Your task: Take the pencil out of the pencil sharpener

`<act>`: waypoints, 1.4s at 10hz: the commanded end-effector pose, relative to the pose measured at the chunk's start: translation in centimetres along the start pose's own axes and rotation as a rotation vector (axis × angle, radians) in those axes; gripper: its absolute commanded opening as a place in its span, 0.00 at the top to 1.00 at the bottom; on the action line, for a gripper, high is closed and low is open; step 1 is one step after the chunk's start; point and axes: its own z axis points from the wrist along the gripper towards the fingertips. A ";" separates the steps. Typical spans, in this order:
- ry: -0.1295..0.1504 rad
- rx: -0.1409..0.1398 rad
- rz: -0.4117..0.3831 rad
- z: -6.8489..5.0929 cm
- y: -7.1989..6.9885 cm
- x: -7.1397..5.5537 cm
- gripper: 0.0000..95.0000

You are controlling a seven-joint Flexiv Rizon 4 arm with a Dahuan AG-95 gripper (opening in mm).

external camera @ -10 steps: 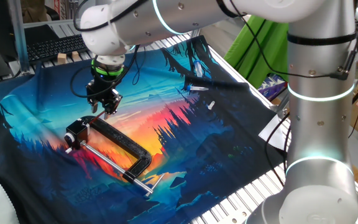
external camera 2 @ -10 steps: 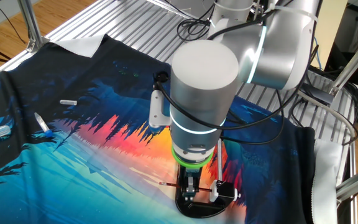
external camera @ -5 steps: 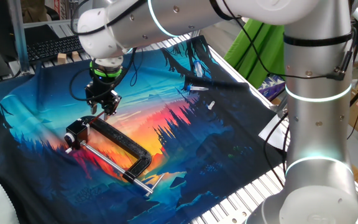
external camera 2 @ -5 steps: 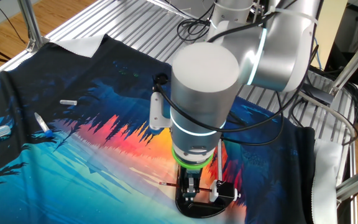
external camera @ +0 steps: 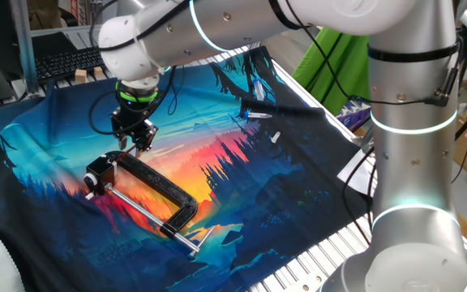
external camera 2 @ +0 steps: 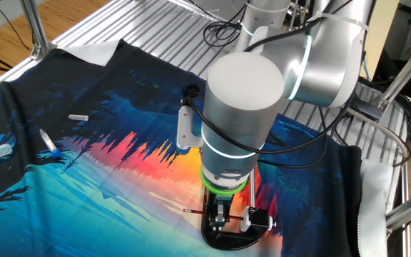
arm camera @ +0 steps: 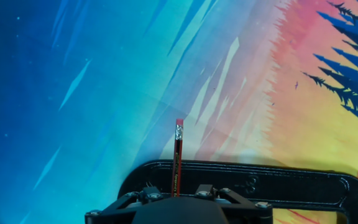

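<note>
Light: bright, even, from overhead | Shadows: soft, faint under the clamp (external camera: 148, 193) | Glare: white highlights on the arm's silver shell (external camera 2: 242, 93); glowing rings on its joints | Focus: both fixed views sharp; hand view crisp on the pencil (arm camera: 178, 158), cloth (arm camera: 73, 93) slightly soft | Distortion: none evident at edges

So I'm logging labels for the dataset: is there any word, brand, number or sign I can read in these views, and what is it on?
None can be read.
Pencil: faint marks along its dark side near the jaws, too small and blurred to read.
C-clamp: no lettering visible.
Printed cloth: only a forest and sunset picture, no text.
Small items at the cloth's edge: too small to tell.
</note>
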 end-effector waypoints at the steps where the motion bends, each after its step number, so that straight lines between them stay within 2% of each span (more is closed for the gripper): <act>1: -0.017 0.006 0.001 0.0 0.0 0.0 0.60; 4: -0.025 0.005 -0.002 0.1 0.0 0.0 0.60; 5: -0.029 0.005 -0.004 0.1 0.0 0.0 0.80; 7: -0.039 0.009 -0.010 0.2 0.0 0.0 0.80; 14: -0.039 0.007 -0.007 0.2 0.0 0.0 0.80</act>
